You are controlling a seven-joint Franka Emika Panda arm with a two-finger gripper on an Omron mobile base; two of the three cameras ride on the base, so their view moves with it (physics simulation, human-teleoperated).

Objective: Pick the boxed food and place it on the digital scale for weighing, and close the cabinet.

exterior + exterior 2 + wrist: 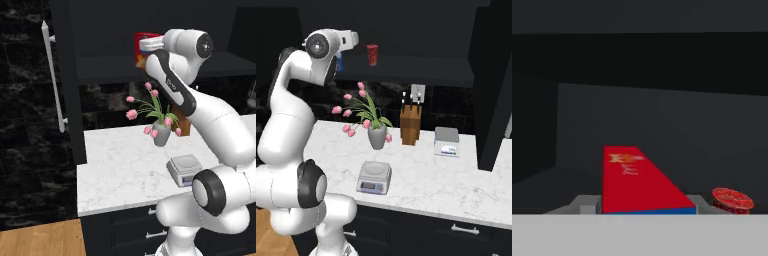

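Note:
The boxed food point(637, 177) stands on the open cabinet's shelf point(105, 67). Its red top runs right between my gripper point(644, 209), whose grey fingers point(587, 205) press flush against both sides. From the left base view a red corner of the boxed food point(144, 38) peeks out behind my wrist. In the right base view its blue side point(340, 62) shows below the wrist. The digital scale point(184, 169) point(374, 176) sits on the white counter near the front edge. The cabinet door point(30, 100) stands open, with its silver bar handle point(52, 75) on it.
A small red cup point(372, 54) point(732, 200) stands on the shelf just right of the box. A vase of pink tulips point(377, 136) stands behind the scale, then a knife block point(410, 125) and a flat blue-and-grey device point(447, 141). Another open door point(491, 85) hangs at right.

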